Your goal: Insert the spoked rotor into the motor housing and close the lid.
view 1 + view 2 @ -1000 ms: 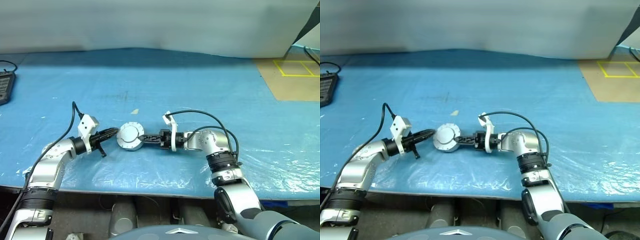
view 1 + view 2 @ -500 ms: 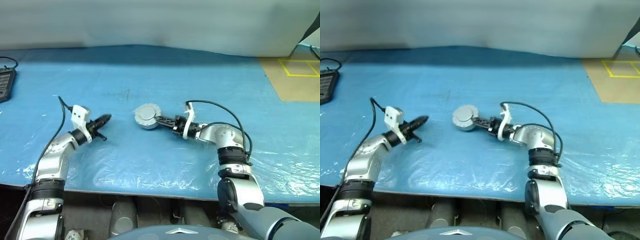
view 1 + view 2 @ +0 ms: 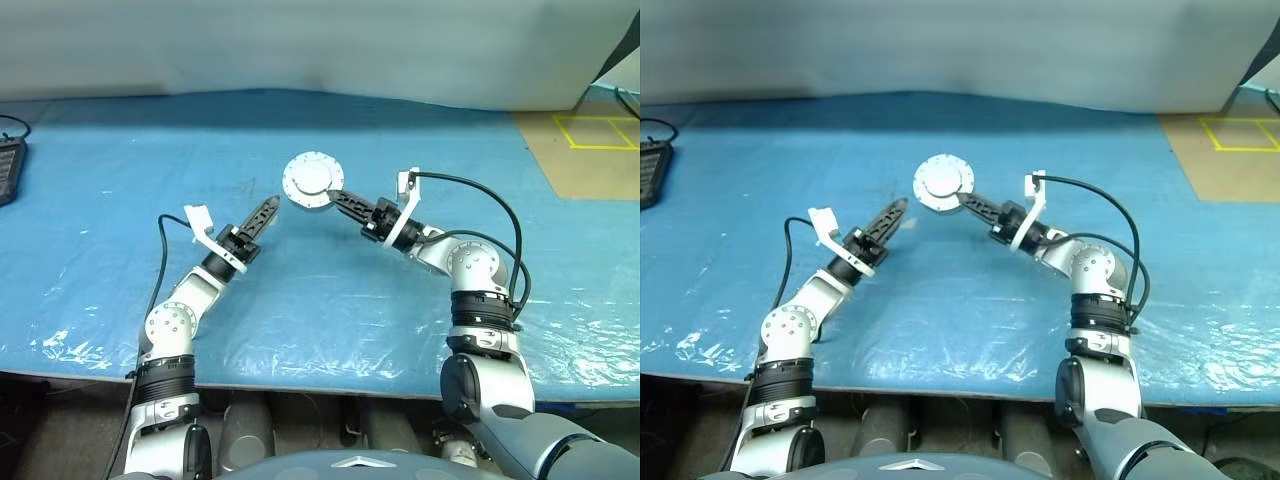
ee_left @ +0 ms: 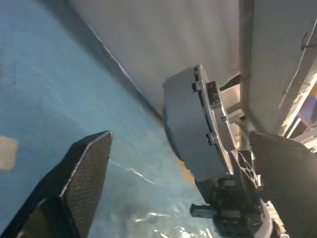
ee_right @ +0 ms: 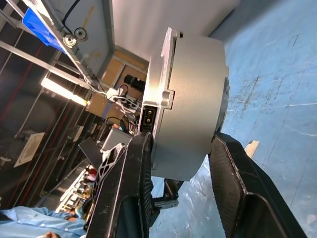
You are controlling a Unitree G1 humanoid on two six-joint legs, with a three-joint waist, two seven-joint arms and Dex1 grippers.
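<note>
While right hand (image 3: 335, 195) grips motor housing (image 3: 313, 182), left hand (image 3: 262, 215) open

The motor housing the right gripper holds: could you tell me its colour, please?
Silver-grey metal; the motor housing shows best in the right wrist view.

A round silver-grey metal motor housing (image 3: 313, 183) is sitting at the upper centre of the head view, raised above the blue plastic-covered table (image 3: 330, 300). The right gripper (image 3: 335, 196) is lying just right of it, clamping it edgewise between its fingers. The left gripper (image 3: 262, 215) is lying lower left of the housing, near it but apart. A flat black device (image 3: 8, 170) is resting at the far left edge of the table.
</note>
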